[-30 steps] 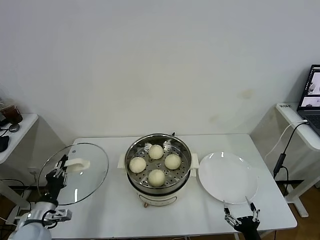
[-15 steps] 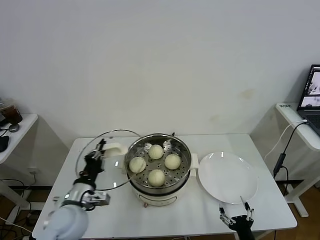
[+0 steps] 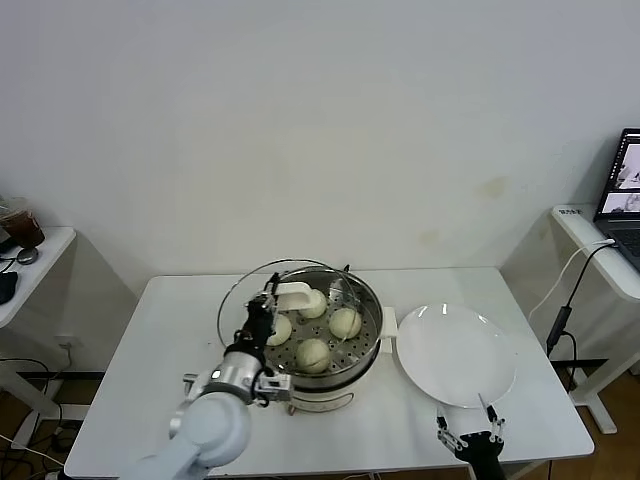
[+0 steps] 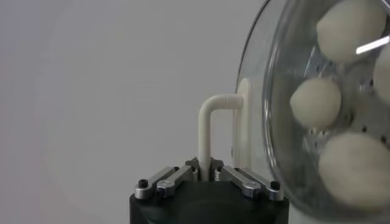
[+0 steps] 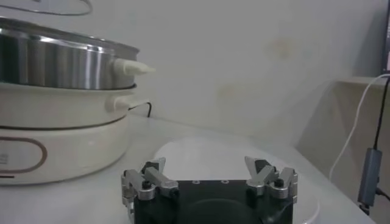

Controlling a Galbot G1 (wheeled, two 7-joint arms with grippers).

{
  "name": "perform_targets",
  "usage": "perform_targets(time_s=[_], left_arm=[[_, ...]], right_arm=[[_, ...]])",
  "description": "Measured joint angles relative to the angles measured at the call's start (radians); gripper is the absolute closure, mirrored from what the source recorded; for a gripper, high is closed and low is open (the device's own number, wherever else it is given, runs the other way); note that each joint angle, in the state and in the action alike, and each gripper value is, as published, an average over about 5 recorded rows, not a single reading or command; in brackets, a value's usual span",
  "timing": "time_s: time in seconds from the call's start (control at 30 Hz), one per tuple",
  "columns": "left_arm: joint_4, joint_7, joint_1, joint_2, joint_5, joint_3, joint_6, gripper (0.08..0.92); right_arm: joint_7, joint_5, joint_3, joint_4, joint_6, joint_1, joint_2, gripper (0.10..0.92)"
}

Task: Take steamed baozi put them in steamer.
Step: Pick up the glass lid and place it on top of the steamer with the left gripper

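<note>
The steamer (image 3: 325,398) stands mid-table, a shiny steel pot on a white base, and also shows in the right wrist view (image 5: 67,61). Several pale steamed baozi (image 3: 345,323) lie on its perforated tray. My left gripper (image 3: 262,318) is shut on the white handle (image 4: 207,131) of the round glass lid (image 3: 240,290). It holds the lid tilted over the steamer's left side. Through the glass I see baozi (image 4: 315,102). My right gripper (image 3: 470,437) hangs open and empty at the table's front edge, just in front of the white plate (image 3: 456,355).
The plate (image 5: 231,158) lies bare to the right of the steamer. The white table (image 3: 150,340) is bare to the steamer's left. A side table with a laptop (image 3: 625,185) and a hanging cable (image 3: 570,290) stands far right. Another small table with a cup (image 3: 22,225) is far left.
My left arm has carried the glass lid from over the table's left end rightwards until it hangs over the steamer. The right gripper has barely shifted.
</note>
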Motion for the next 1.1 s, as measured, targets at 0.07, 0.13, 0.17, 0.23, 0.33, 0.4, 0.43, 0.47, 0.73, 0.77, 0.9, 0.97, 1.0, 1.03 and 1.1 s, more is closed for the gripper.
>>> perform_targets(time_s=[0.07,0.13,0.17,0.23,0.33,0.4,0.43,0.47,0.73,0.77,0.9,0.97,1.0,1.03,1.1], left_arm=[[0.017,0.003,-0.014,-0.013,0.019,0.020,0.004,0.837],[0.033,0.004,-0.024,-0.025,0.036,0.035,0.007,0.837],[0.040,0.005,-0.028,-0.031,0.044,0.041,0.008,0.837],[0.055,0.005,-0.036,-0.042,0.059,0.053,0.009,0.837],[0.077,0.003,-0.046,-0.058,0.079,0.069,0.010,0.837],[0.090,0.002,-0.053,-0.067,0.089,0.081,0.010,0.837],[0.096,0.001,-0.056,-0.071,0.093,0.086,0.011,0.837],[0.101,0.000,-0.060,-0.076,0.097,0.091,0.011,0.837],[0.137,-0.004,-0.078,-0.103,0.122,0.121,0.015,0.837],[0.141,-0.005,-0.079,-0.106,0.124,0.123,0.015,0.837],[0.152,-0.007,-0.081,-0.112,0.130,0.128,0.016,0.837],[0.156,-0.008,-0.082,-0.116,0.132,0.131,0.016,0.837],[0.158,-0.008,-0.083,-0.118,0.134,0.133,0.016,0.837],[0.159,-0.008,-0.084,-0.120,0.135,0.136,0.016,0.837],[0.162,-0.008,-0.086,-0.124,0.136,0.140,0.017,0.837]], right_arm=[[0.001,-0.001,0.001,-0.001,0.001,0.000,-0.001,0.203],[0.001,-0.003,0.001,-0.001,0.003,0.000,-0.002,0.203],[0.001,-0.004,0.001,-0.001,0.004,0.000,-0.002,0.203],[0.002,-0.006,0.000,-0.002,0.005,0.000,-0.002,0.203],[0.003,-0.009,-0.003,-0.002,0.005,-0.001,-0.001,0.203],[0.003,-0.012,-0.004,-0.002,0.005,-0.001,-0.001,0.203],[0.004,-0.013,-0.004,-0.002,0.006,-0.001,-0.001,0.203],[0.004,-0.013,-0.004,-0.002,0.006,-0.001,-0.001,0.203],[0.004,-0.015,-0.005,-0.006,0.008,0.000,-0.001,0.203],[0.004,-0.015,-0.006,-0.007,0.008,0.000,-0.002,0.203],[0.004,-0.016,-0.006,-0.010,0.008,0.001,-0.003,0.203],[0.004,-0.016,-0.007,-0.011,0.008,0.001,-0.004,0.203],[0.004,-0.016,-0.007,-0.011,0.008,0.002,-0.004,0.203],[0.004,-0.017,-0.008,-0.011,0.008,0.002,-0.004,0.203],[0.004,-0.017,-0.009,-0.011,0.008,0.003,-0.004,0.203]])
